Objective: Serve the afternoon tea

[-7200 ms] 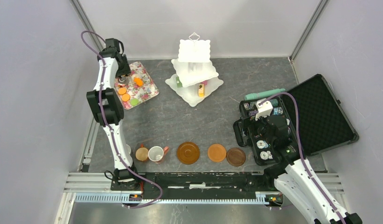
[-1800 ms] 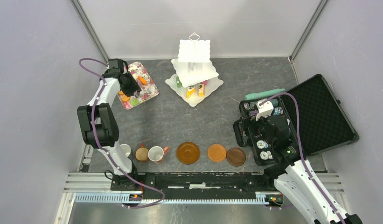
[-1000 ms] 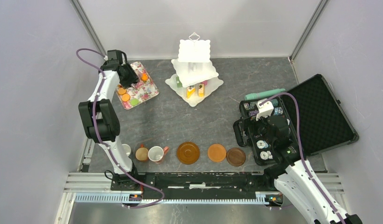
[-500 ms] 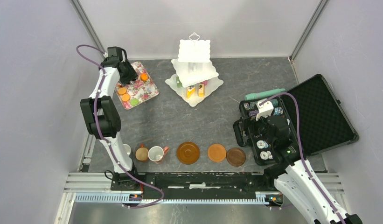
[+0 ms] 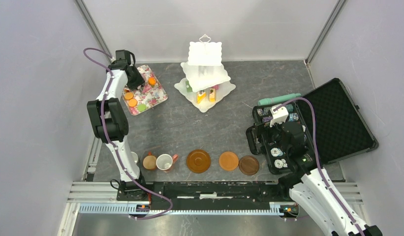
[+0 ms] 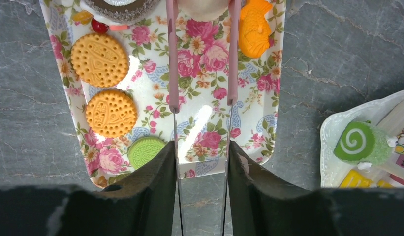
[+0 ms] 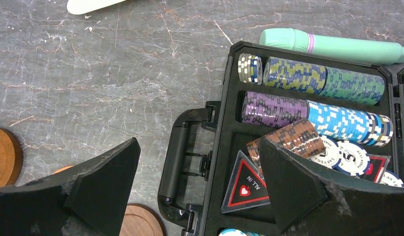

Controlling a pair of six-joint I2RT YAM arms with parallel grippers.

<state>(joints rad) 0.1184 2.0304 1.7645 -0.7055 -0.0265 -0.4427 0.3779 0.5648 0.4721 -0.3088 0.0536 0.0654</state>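
Narrowing on a pale cream cake [image 6: 203,6] at the far end of the floral tray [image 6: 268,98], the left gripper [image 6: 203,22] had drawn its pink fingers [image 6: 172,59] closer together than half a second earlier. They flanked the cake on both sides, but the tips ran off the top of the wrist view, so a firm pinch could not be confirmed. An orange fish-shaped cake [image 6: 254,29] lay just beside one finger. Two orange biscuits [image 6: 99,60] and a green biscuit [image 6: 145,150] sat on the tray's other side. About two seconds earlier the left arm had hovered over the tray's middle, and it had since reached to the far end.

The white three-tier stand [image 5: 204,73], well apart to the right, showed four cakes on its bottom tier, one more than seven seconds before. That suggested another cake was about to be carried across. The mugs [image 5: 158,161] and saucers [image 5: 228,161] stood unmoved in the near row, not yet paired. The right gripper [image 7: 197,147] hung spread wide and empty over the black poker chip case [image 7: 224,128], unchanged.
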